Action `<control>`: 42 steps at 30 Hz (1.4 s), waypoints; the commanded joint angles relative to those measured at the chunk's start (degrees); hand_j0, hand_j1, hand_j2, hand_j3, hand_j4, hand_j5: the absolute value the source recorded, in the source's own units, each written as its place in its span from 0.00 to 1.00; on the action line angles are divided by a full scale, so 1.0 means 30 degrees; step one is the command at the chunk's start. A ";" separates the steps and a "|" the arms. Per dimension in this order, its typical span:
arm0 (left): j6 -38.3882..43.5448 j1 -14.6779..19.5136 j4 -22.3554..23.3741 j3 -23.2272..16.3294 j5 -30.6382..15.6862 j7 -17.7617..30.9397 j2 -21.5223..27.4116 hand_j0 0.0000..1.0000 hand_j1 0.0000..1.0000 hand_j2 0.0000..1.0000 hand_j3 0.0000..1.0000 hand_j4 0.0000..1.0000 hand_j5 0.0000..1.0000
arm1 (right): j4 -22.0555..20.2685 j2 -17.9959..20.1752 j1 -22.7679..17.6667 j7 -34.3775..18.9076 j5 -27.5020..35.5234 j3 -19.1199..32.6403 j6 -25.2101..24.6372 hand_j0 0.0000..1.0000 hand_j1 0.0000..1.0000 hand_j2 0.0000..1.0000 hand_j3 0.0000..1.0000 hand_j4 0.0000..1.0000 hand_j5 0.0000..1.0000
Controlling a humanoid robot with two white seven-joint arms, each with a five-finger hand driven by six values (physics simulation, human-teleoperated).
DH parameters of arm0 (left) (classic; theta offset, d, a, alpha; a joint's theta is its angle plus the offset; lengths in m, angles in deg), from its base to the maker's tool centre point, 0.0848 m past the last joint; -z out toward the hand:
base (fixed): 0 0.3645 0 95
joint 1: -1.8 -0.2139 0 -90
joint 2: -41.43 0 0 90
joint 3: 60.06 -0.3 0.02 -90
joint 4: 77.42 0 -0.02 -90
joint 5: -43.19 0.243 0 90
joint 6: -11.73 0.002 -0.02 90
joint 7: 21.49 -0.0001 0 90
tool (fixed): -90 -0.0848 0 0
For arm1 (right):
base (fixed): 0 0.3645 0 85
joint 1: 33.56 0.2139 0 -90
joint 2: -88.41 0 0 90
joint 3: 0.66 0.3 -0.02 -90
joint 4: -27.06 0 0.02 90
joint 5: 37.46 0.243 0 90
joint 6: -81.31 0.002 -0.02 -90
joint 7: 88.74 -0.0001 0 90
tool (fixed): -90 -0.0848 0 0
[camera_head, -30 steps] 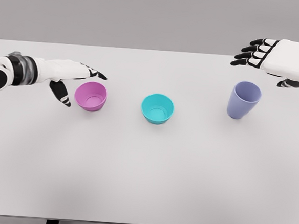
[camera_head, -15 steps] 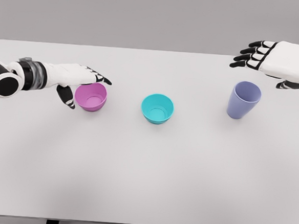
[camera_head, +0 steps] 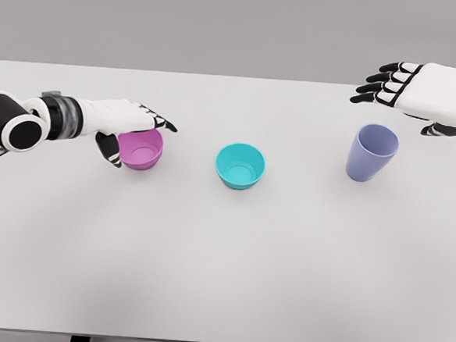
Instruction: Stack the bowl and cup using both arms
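I see the white tabletop (camera_head: 222,257) filling most of the frame; its far edge runs across the upper part and its near edge lies at the bottom. The whole lower half of the surface is bare, and open gaps separate the three vessels standing in a row across the middle.

The pink bowl (camera_head: 141,148) stands upright at centre left. The left robot hand (camera_head: 129,125) enters from the left edge and lies over the bowl's left rim: the fingers (camera_head: 159,122) extend flat above the far rim and the thumb (camera_head: 110,149) hangs down against the bowl's left outer wall. The hand brackets the rim; I cannot tell whether it has actual grip on the bowl.

The teal bowl (camera_head: 240,166) stands upright at frame centre, well apart from both hands.

The lavender cup (camera_head: 371,153) stands at centre right, mouth up. The right robot hand (camera_head: 421,91) hovers at the upper right, above and behind the cup, fingers spread and released, clear of the cup.

Behind the tabletop I see a plain grey wall (camera_head: 222,26).
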 commanded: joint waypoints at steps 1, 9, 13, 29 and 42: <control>-0.0042 0.0000 0.0241 -0.0018 0.0035 -0.0006 -0.0143 1.00 1.00 1.00 1.00 1.00 1.00 | 0.0000 0.0034 0.0000 0.0010 0.0072 0.0008 -0.0052 1.00 1.00 1.00 1.00 1.00 1.00; -0.0013 -0.0147 0.0592 -0.0135 0.0093 -0.0006 -0.0378 1.00 1.00 1.00 1.00 1.00 1.00 | 0.0000 0.0034 0.0000 0.0010 0.0072 0.0008 -0.0052 1.00 1.00 1.00 1.00 1.00 1.00; 0.0017 -0.0176 0.0651 -0.0165 0.0152 -0.0006 -0.0524 1.00 1.00 1.00 1.00 1.00 1.00 | 0.0000 0.0005 -0.0029 0.0010 0.0072 0.0008 -0.0052 1.00 1.00 1.00 1.00 1.00 1.00; -0.0013 -0.0293 0.1325 -0.0165 0.0152 -0.0006 -0.0817 1.00 1.00 1.00 1.00 1.00 1.00 | 0.0000 0.0005 0.0000 0.0010 0.0072 0.0008 -0.0052 1.00 1.00 1.00 1.00 1.00 1.00; -0.0042 -0.0293 0.1676 -0.0165 0.0181 -0.0006 -0.1022 1.00 1.00 1.00 1.00 1.00 1.00 | 0.0000 0.0005 0.0000 0.0010 0.0072 0.0008 -0.0052 1.00 1.00 1.00 1.00 1.00 1.00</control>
